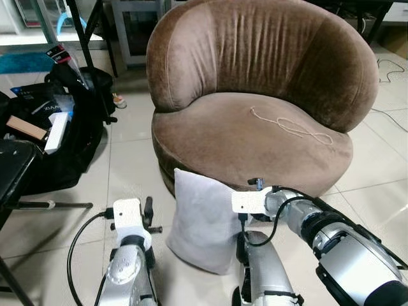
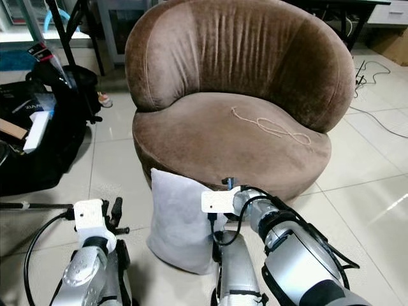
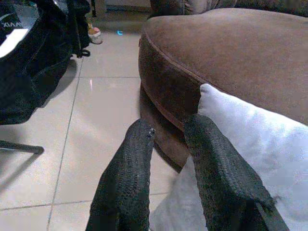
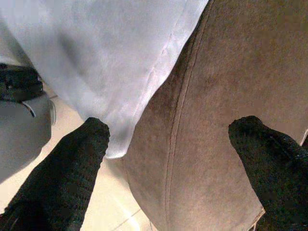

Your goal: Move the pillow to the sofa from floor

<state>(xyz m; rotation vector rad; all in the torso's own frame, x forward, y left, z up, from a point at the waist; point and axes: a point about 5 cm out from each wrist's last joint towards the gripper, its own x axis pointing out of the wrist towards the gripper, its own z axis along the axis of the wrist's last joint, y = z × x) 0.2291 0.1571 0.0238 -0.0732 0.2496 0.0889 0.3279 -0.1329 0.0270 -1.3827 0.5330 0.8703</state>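
Pillow [image 1: 203,220], propped against sofa [image 1: 255,137]: my right gripper [image 4: 168,139], fingers spread, must straddle its edge; left gripper [image 3: 168,139] narrowly parted beside it

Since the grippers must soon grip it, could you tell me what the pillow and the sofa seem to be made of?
The pillow looks like smooth, pale grey woven cloth over soft filling: it creases and sags against the sofa. The sofa seems covered in brown velvet or suede-like fabric, matte with a shaded nap and a stitched seam.

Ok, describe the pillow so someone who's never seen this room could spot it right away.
Find the big round brown sofa. On the tiled floor at its front edge stands the pillow, upright, leaning against the base. It is the one pale grey, soft thing there, unlike the black bags further left.
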